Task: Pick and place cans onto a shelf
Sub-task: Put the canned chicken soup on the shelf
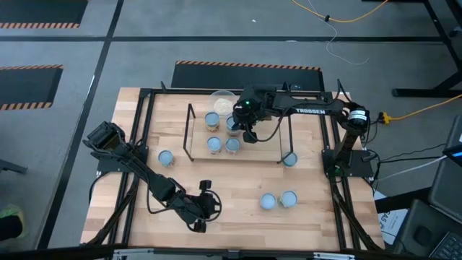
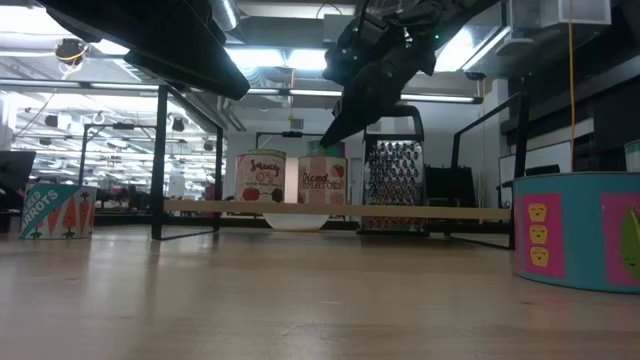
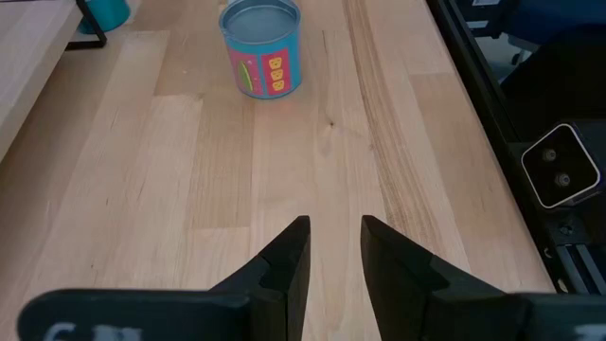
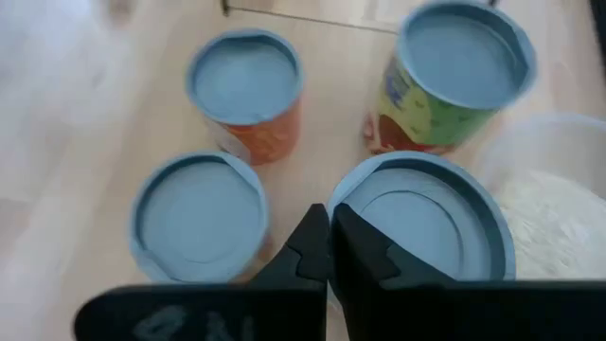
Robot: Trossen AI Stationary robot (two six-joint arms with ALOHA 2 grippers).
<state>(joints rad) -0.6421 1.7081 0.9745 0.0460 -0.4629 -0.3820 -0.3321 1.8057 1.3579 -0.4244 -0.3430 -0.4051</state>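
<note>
The light-wood shelf [image 1: 253, 153] with black wire ends stands at the table's middle far part. Several cans stand on it [image 1: 214, 144], [image 1: 211, 119]; the right wrist view shows them from above [image 4: 244, 80], [image 4: 426, 223]. My right gripper [image 4: 329, 237] is shut on a can's rim. It hovers over the shelf's cans [image 1: 249, 133], at the edge of one of them. My left gripper [image 3: 336, 256] is open and empty, low over the table's near part [image 1: 202, 217]. A loose can [image 3: 262, 47] stands ahead of it.
Loose cans stand on the table: one left of the shelf [image 1: 165, 157], one by its right end [image 1: 289, 159], two at the near right [image 1: 268, 201], [image 1: 288, 198]. A clear bowl [image 1: 223, 101] sits behind the shelf. A dark mesh box [image 2: 392, 185] stands beyond it.
</note>
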